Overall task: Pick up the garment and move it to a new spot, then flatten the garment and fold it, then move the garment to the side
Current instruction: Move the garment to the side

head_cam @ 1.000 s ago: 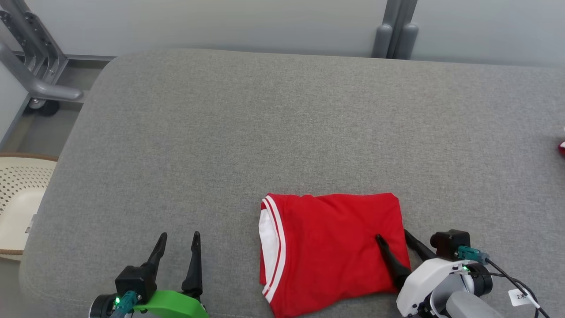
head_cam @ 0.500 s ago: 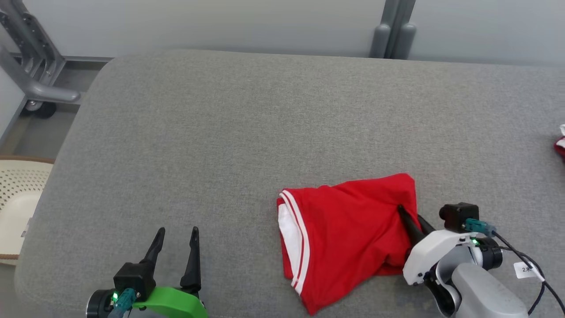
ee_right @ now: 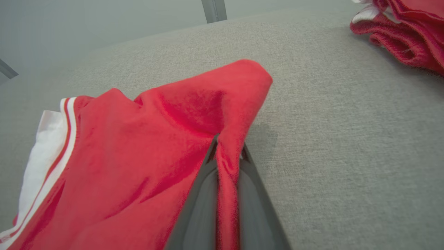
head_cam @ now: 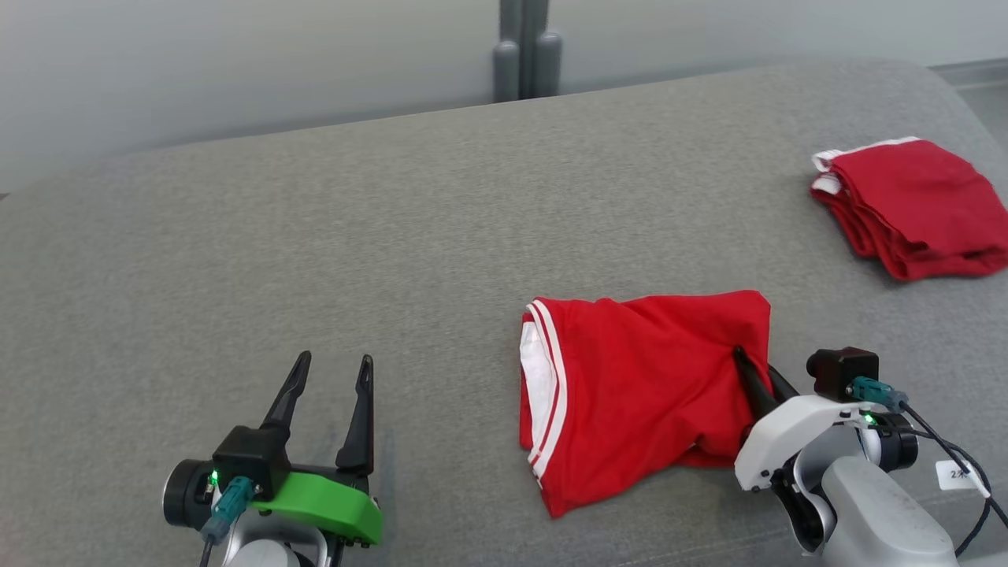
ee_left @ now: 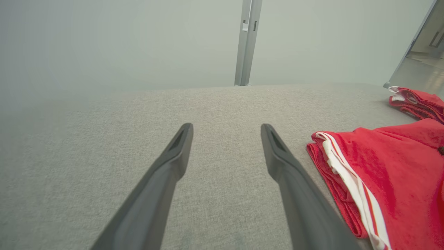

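The garment is red with white stripes, folded, and lies on the grey padded table right of centre. My right gripper is shut on its right edge; the right wrist view has the red cloth pinched between the two dark fingers and lifted into a ridge. My left gripper stands open at the lower left over bare table, with nothing between its fingers. In the left wrist view the garment lies to the right of the open left gripper.
A pile of other folded red garments lies at the table's far right, also seen as a red pile in the right wrist view. A grey post stands behind the table against the pale wall.
My right gripper has shut on the garment's right edge and dragged it right and up the table. The head camera has swung right, bringing the red pile into view.
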